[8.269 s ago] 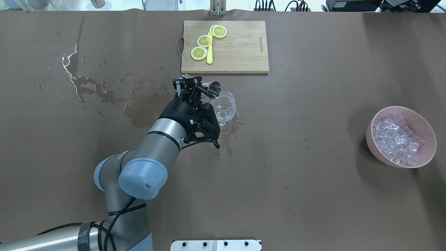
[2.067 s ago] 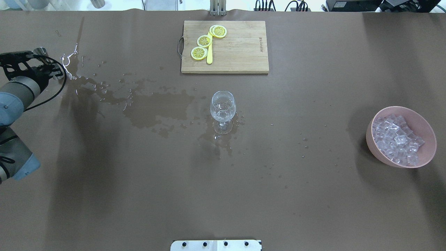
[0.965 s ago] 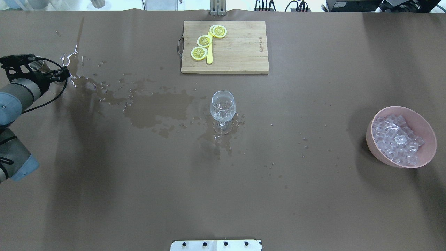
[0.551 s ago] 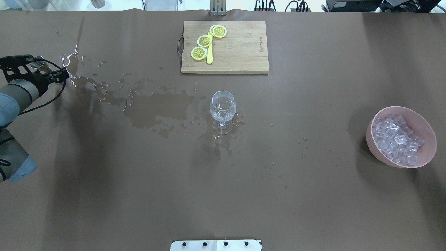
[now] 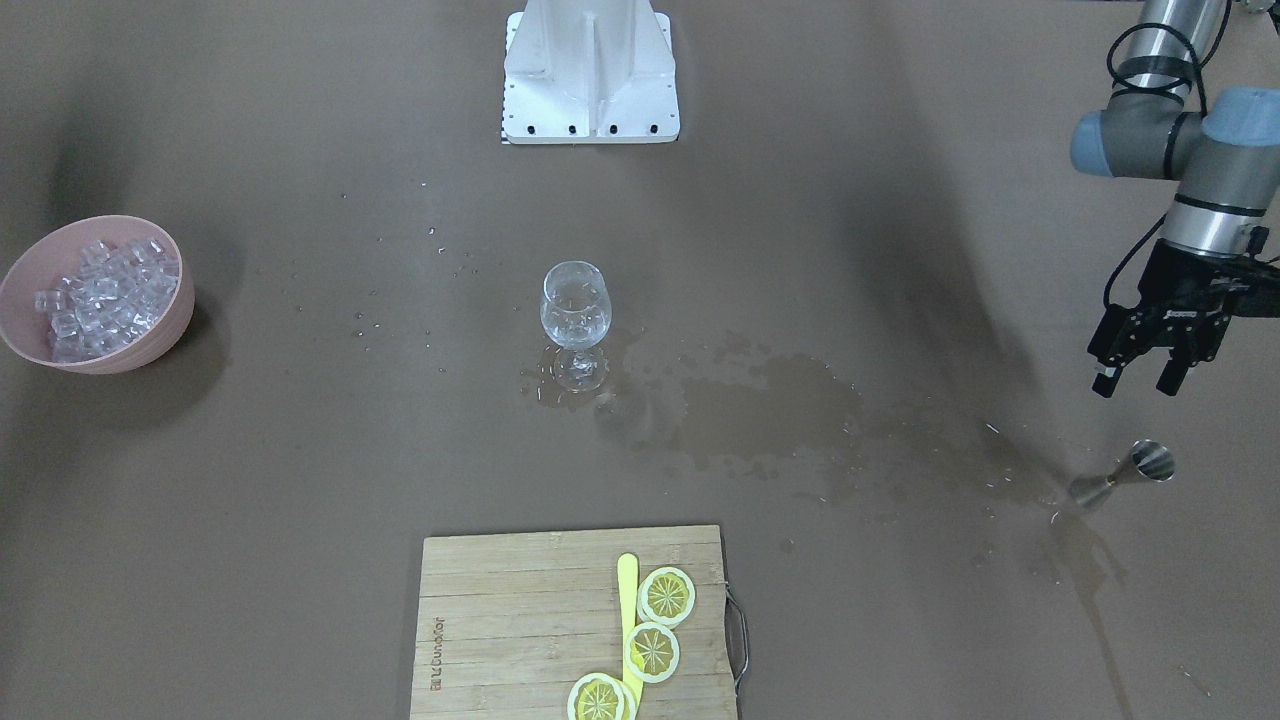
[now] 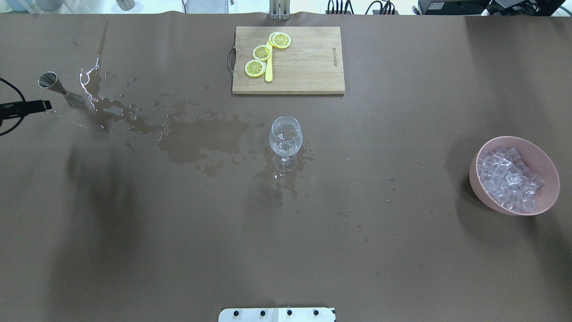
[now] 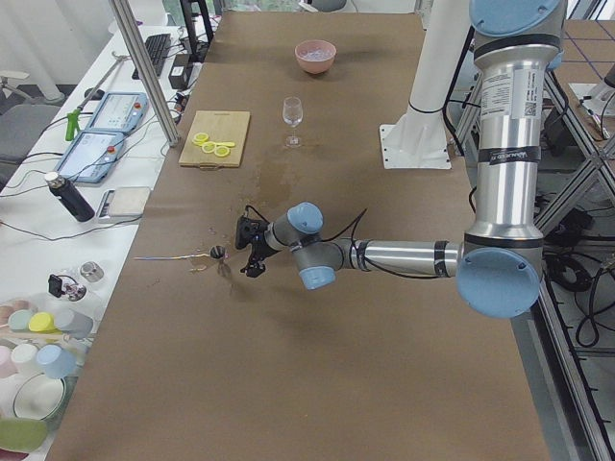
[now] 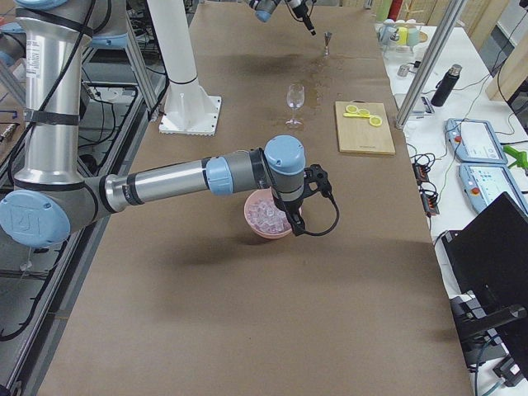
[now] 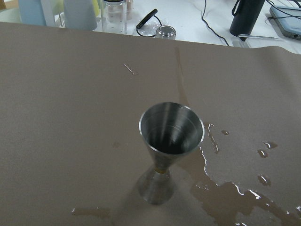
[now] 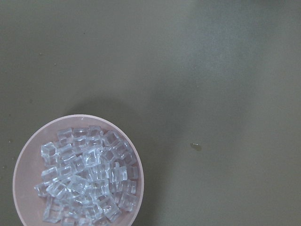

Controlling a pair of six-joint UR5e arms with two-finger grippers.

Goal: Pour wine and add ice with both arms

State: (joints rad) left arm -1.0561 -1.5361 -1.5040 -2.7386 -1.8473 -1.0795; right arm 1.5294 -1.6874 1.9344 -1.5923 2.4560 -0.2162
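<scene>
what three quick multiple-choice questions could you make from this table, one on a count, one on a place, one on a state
1. How many lemon slices lie on the cutting board?
A. two
B. three
C. five

2. Where is the ice?
A. in the pink bowl
B. on the cutting board
C. in a metal tray

3. How is the jigger right now?
A. lying on its side
B. clamped in a gripper
C. standing upright, apart from the open left gripper

Answers:
1 B: the overhead view shows three yellow rounds near the board's handle end.
2 A: the clear cubes are heaped inside the bowl, as the right wrist view also shows.
3 C: the left wrist view looks down into its upright cup, and the front-facing view shows the gripper's fingers spread and clear of it.
</scene>
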